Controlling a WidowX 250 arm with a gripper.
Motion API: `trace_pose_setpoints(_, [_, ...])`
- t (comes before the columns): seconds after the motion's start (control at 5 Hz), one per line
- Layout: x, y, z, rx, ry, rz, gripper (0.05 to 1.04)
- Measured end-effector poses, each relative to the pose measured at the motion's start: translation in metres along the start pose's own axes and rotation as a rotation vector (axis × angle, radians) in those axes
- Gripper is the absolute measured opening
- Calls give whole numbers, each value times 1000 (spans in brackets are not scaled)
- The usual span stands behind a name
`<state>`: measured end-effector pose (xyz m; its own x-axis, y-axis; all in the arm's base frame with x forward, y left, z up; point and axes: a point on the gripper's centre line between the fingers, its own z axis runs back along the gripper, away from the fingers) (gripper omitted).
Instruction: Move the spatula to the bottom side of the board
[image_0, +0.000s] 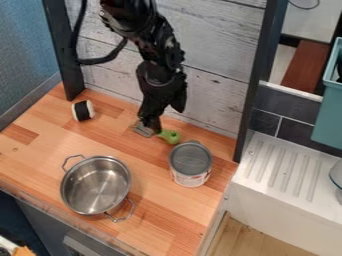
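Green spatula (171, 136): lying flat on the wooden board (163, 215), toward the back edge near the plank wall (217, 95). Green handle pts at the can, grey blade is on the side nearer the roll.
Gripper (165, 121): black, hanging down right over the spatula, hiding its middle part. Fingers look well apart w/ a gap btwn them, nothing clamped afaict. Can't tell if the front one touches the spatula.
Pot (95, 186): shiny metal, upright, no lid, two loop handles, front left area of the board.
Can (190, 164): grey top, pale label, upright nr the right side, just beside the handle end.
Roll (83, 110): blk & white, back left corner area.
R side of view: white ribbed drainboard (284, 167) next to the board, teal bin (327, 117) above it.
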<state>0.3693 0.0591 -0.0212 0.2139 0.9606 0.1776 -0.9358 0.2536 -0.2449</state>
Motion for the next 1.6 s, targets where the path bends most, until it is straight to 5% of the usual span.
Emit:
trace_pose_setpoints(0.8, [-13,16,-27,110,31,25,948])
trace_pose_setpoints(1.2, [-9,10,-33,102,8,50,383])
trace_pose_setpoints(1.6, [-11,13,-31,102,18,53,368])
